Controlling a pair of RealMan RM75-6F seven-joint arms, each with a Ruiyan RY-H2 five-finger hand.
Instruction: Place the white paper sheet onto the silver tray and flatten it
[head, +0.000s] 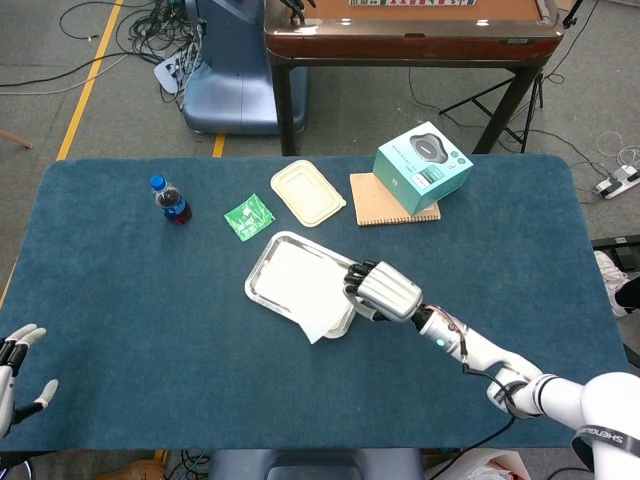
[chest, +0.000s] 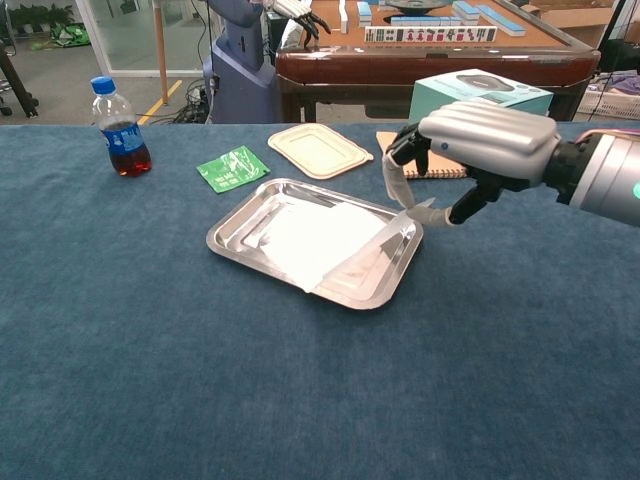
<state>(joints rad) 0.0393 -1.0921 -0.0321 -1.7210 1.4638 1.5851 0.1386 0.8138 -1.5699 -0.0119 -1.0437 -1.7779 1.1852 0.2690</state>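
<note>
The silver tray (head: 256, 289) (chest: 232, 237) lies mid-table. The white paper sheet (head: 298, 279) (chest: 318, 238) is spread across it, one corner hanging over the tray's near rim. My right hand (head: 384, 290) (chest: 472, 142) hovers at the tray's right edge and pinches the sheet's right corner, which curls up off the tray toward the fingertips (chest: 428, 214). My left hand (head: 16, 373) shows only in the head view, at the table's near left corner, fingers spread and holding nothing, far from the tray.
Behind the tray lie a green packet (head: 249, 216) (chest: 232, 166) and a cream lid (head: 307, 192) (chest: 318, 150). A cola bottle (head: 171, 200) (chest: 120, 125) stands far left. A teal box (head: 422, 168) (chest: 480, 92) rests on a brown notebook (head: 375, 198).
</note>
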